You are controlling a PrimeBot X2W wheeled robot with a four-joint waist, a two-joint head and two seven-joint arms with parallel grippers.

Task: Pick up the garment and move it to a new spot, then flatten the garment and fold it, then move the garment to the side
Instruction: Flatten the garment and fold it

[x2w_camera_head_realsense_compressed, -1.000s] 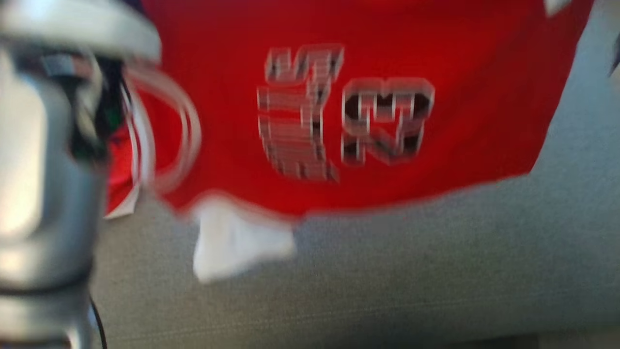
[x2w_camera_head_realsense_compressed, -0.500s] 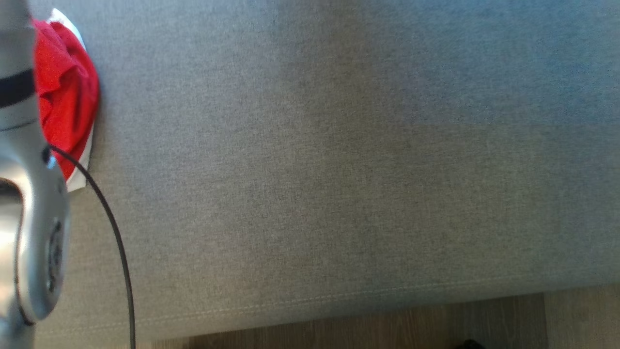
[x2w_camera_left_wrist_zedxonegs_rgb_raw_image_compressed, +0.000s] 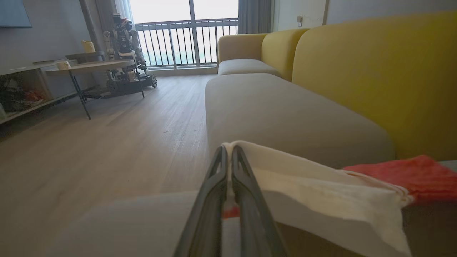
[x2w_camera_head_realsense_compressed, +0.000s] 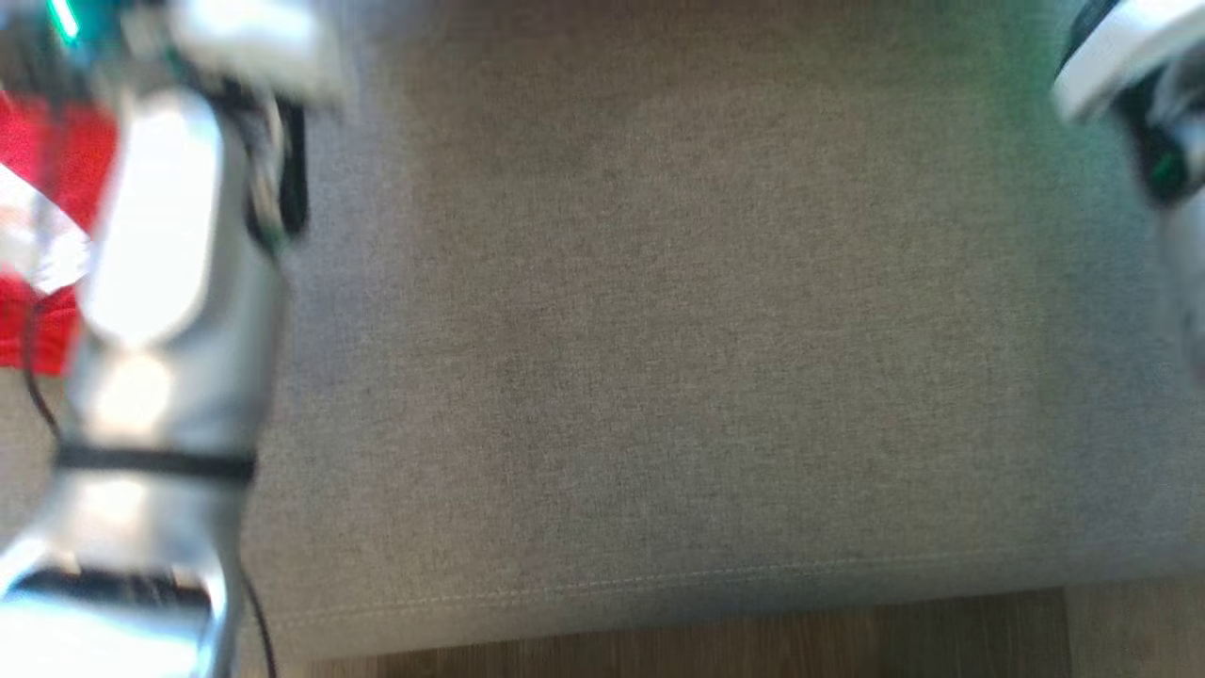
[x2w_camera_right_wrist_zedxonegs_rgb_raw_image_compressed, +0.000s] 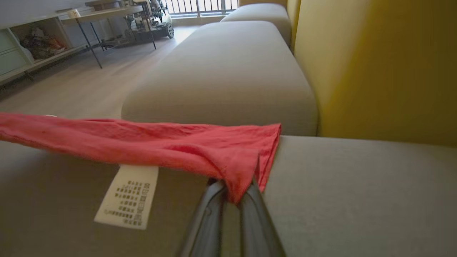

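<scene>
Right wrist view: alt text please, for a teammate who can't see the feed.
The right end effector pinches a corner of the red garment, fingers shut on the cloth. The garment stretches away to the left across a grey sofa seat, with a white care label showing below its edge. A yellow backrest rises at right.

One red garment [x2w_camera_right_wrist_zedxonegs_rgb_raw_image_compressed: 160, 142], one care label [x2w_camera_right_wrist_zedxonegs_rgb_raw_image_compressed: 126, 196], one sofa [x2w_camera_right_wrist_zedxonegs_rgb_raw_image_compressed: 228, 71], two pairs of fingers [x2w_camera_left_wrist_zedxonegs_rgb_raw_image_compressed: 207, 200] [x2w_camera_right_wrist_zedxonegs_rgb_raw_image_compressed: 203, 217].

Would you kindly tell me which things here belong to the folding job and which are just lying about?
Job: red garment; left gripper, shut on its white edge; right gripper, shut on its red corner; grey seat cushion.
Lying about: yellow backrest; round table; another robot by the window.
</scene>
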